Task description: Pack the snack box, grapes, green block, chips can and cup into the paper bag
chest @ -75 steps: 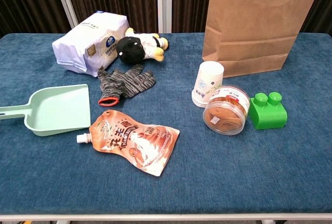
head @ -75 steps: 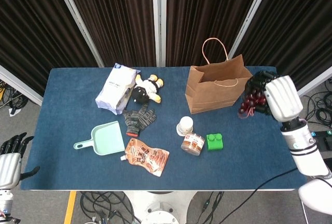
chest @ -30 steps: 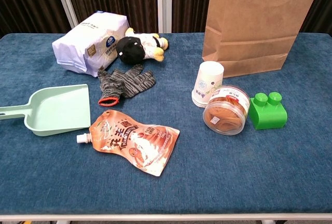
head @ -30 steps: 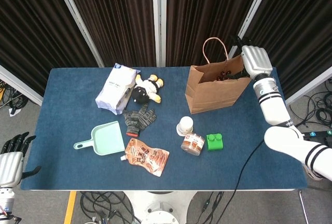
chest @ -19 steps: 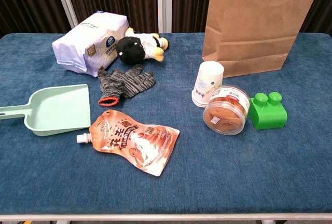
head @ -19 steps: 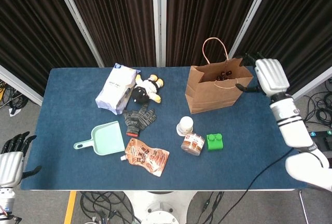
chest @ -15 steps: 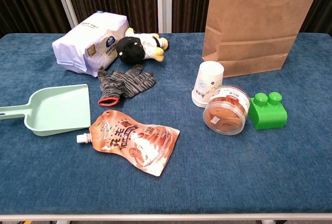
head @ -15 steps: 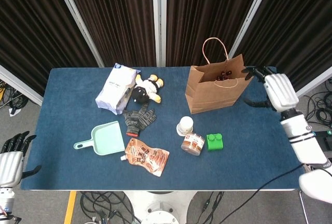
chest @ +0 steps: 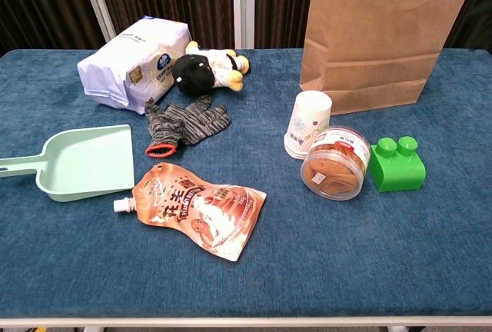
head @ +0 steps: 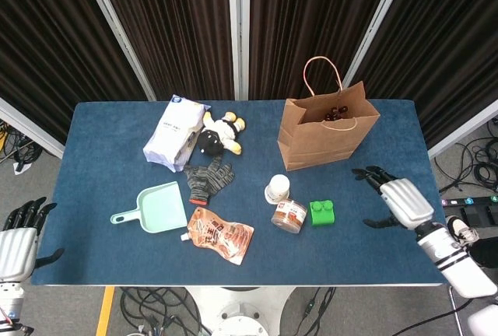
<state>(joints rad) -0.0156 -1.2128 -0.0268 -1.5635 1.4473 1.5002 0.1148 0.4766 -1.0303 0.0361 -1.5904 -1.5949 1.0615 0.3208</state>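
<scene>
The brown paper bag [head: 327,135] [chest: 377,32] stands upright at the back right of the table. Dark grapes [head: 336,113] lie inside its open mouth. In front of the bag are a white cup [head: 277,188] [chest: 309,123], a round clear snack box [head: 289,215] [chest: 334,164] lying on its side against the cup, and a green block [head: 322,212] [chest: 397,164]. My right hand [head: 397,198] hovers open and empty over the table's right edge, right of the green block. Off the table's left front corner, my left hand [head: 17,235] is open and empty. Neither hand shows in the chest view.
A white and blue packet [head: 176,141], a plush toy [head: 218,134], striped gloves [head: 208,176], a mint dustpan [head: 159,208] and an orange pouch [head: 222,235] lie on the left half of the blue table [head: 101,165]. Bare cloth shows along the front and right.
My right hand carried the grapes over the bag, let them go inside, then drew back right and down to the table's right edge, empty. The left hand stayed put.
</scene>
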